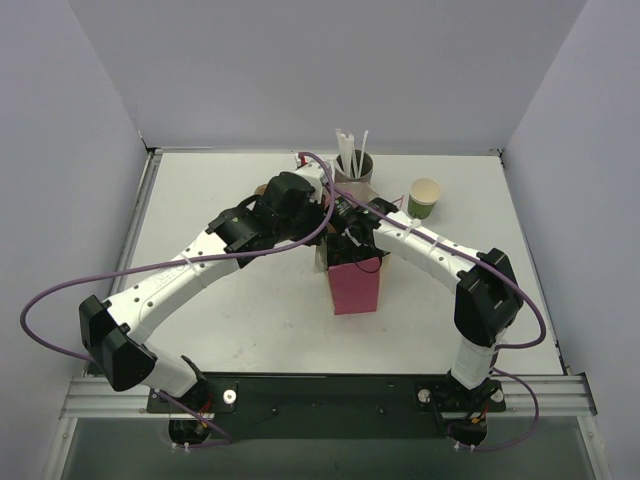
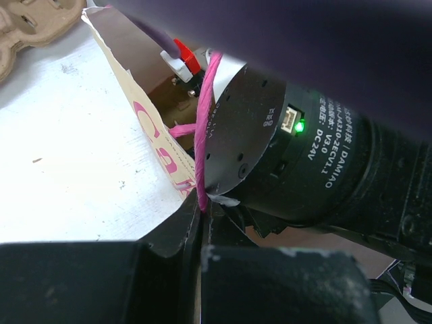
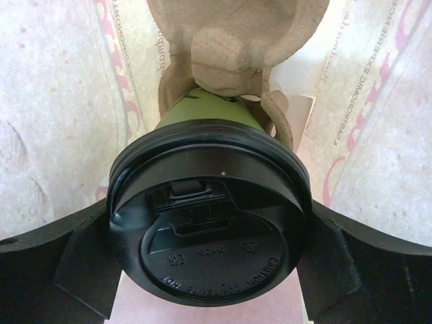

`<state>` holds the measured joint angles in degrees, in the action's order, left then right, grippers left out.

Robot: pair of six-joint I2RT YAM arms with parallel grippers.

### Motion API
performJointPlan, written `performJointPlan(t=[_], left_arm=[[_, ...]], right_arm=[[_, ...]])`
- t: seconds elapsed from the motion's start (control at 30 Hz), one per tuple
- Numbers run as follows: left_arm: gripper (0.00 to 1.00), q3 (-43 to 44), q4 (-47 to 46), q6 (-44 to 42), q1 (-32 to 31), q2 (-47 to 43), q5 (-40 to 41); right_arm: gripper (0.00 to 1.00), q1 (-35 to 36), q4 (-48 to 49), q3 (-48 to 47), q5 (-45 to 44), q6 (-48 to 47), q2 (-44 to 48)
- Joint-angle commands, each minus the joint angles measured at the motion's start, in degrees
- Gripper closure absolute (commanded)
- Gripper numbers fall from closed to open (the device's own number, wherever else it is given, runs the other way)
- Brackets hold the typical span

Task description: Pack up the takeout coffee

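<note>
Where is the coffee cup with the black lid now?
In the right wrist view, the lidded cup sits gripped by the right gripper inside the pink bag mid-table, against a cardboard carrier.

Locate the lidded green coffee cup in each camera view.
Top external: not visible; it sits inside the pink paper bag.
Left wrist: not in it.
Right wrist: centre, lidded cup between the right pincer fingers.
Shared landmark: the pink paper bag.

cup (image 3: 202, 111) mostly behind lid (image 3: 209, 223), tray (image 2: 34, 23) cropped
</note>
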<state>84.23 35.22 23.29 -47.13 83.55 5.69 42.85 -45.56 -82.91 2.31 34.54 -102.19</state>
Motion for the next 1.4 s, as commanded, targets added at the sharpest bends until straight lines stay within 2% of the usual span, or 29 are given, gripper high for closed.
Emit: performJointPlan(t=[0.0, 0.47, 1.37], left_arm=[[1.00, 3.0, -0.8, -0.4, -0.2, -2.8, -2.9], [1.00, 8.8, 4.7, -0.1, -0.6, -2.1, -3.1], [1.00, 7.9, 4.0, 0.1, -0.9, -0.8, -3.1]], right_arm=[[0.48, 0.6, -4.6, 3.0, -5.1, -0.8, -3.5], [0.48, 0.8, -7.3, 0.2, -7.2, -1.8, -2.6], [0.48, 1.5, -4.6, 3.6, -8.3, -1.8, -5.6]])
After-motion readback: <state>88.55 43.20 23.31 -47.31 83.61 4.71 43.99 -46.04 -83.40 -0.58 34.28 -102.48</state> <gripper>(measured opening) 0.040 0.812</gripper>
